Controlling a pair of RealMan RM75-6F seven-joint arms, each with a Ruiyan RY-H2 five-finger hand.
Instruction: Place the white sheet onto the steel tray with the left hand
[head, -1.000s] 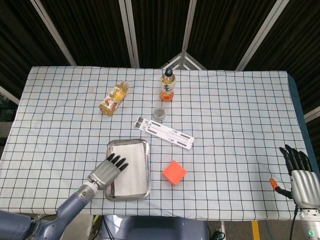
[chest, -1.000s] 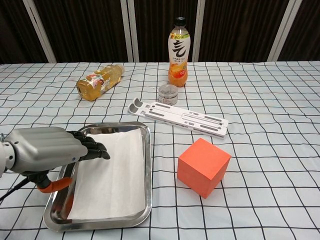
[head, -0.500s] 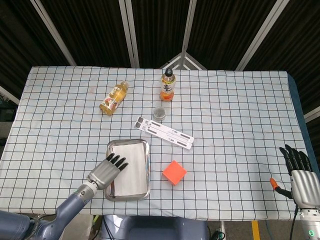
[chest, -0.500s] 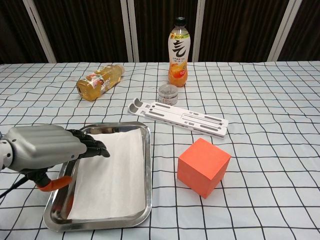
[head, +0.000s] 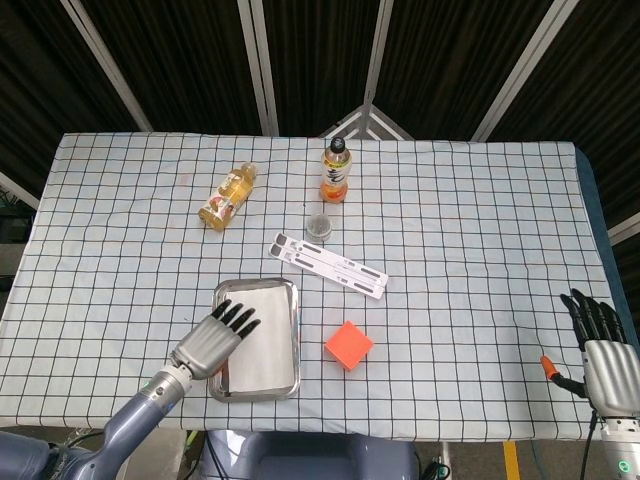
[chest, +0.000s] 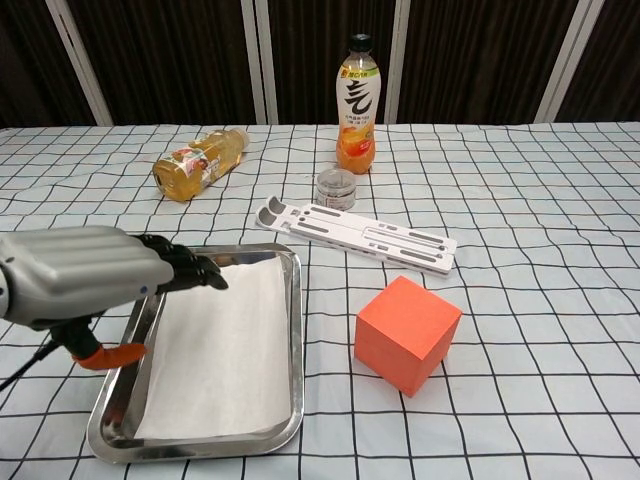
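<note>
The checked tablecloth covered the table, dark slatted walls behind. The steel tray near the front edge held the white sheet flat inside. The left hand hovered over the tray's left side, fingers extended, holding nothing. The right hand hovered open over the front right corner. The upright bottle bore large characters, unreadable.

White sheet: plain rectangular paper, lying flat inside steel tray, long side running front to back, far edge reaching tray's back wall, left part hidden under the raised hand in chest view. Steel tray: shiny, shallow, rectangular with rounded corners and raised rim, sitting flat on checkered desk near front edge, left of centre.
</note>
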